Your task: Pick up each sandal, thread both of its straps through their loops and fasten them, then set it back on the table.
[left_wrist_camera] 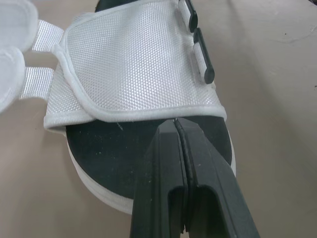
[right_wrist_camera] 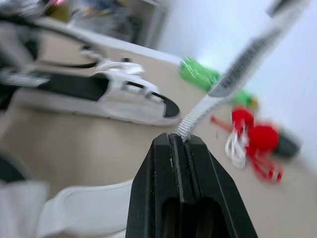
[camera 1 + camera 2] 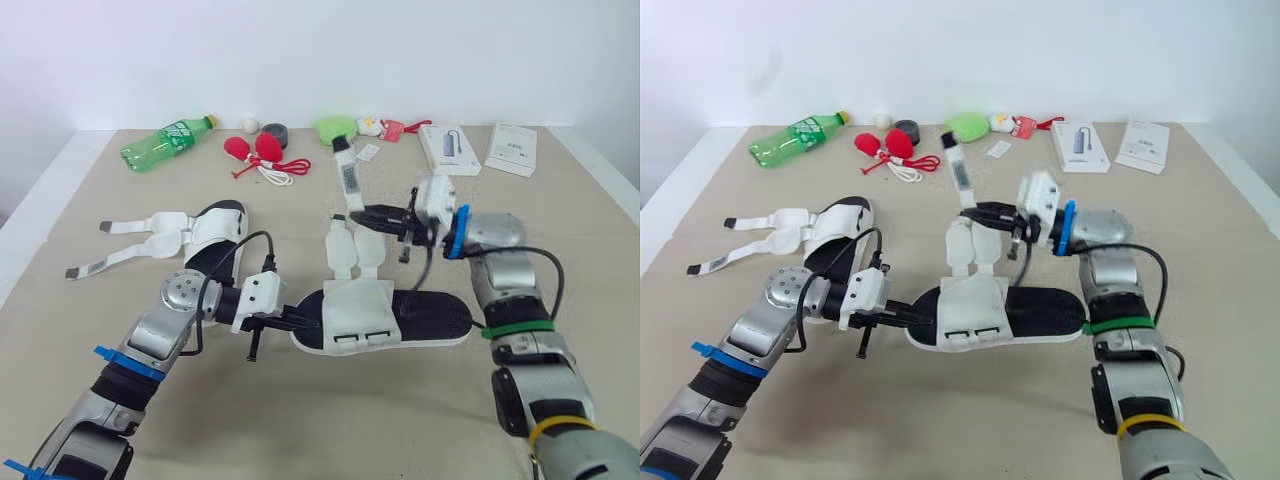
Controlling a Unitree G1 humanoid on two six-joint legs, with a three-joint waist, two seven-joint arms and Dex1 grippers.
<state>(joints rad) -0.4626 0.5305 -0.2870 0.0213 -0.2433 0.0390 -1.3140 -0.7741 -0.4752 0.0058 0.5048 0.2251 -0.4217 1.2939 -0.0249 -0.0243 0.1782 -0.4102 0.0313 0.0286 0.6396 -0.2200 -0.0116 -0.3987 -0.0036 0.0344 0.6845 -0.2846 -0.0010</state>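
Observation:
One sandal point(image 3: 432, 314), black-soled with a white mesh upper point(image 3: 358, 314), lies in the middle of the table. My left gripper point(image 3: 305, 322) lies over its insole, shut, with the fingertips point(image 1: 168, 130) pinched at the rim of the upper point(image 1: 133, 64). One long strap point(image 3: 345, 175) with a grey printed end rises from the sandal. My right gripper point(image 3: 352, 215) is shut on it low down; in the right wrist view the strap point(image 2: 237, 74) runs up out of the shut gripper point(image 2: 181, 138). A second sandal point(image 3: 215, 235) lies to the left with both straps spread loose.
Along the table's far edge lie a green bottle point(image 3: 165, 143), red balls with a white cord point(image 3: 258, 150), a grey roll point(image 3: 273, 131), a green soft object point(image 3: 335, 127) and two white boxes point(image 3: 448, 148) point(image 3: 512, 148). Bare tabletop point(image 3: 400, 420) lies in front.

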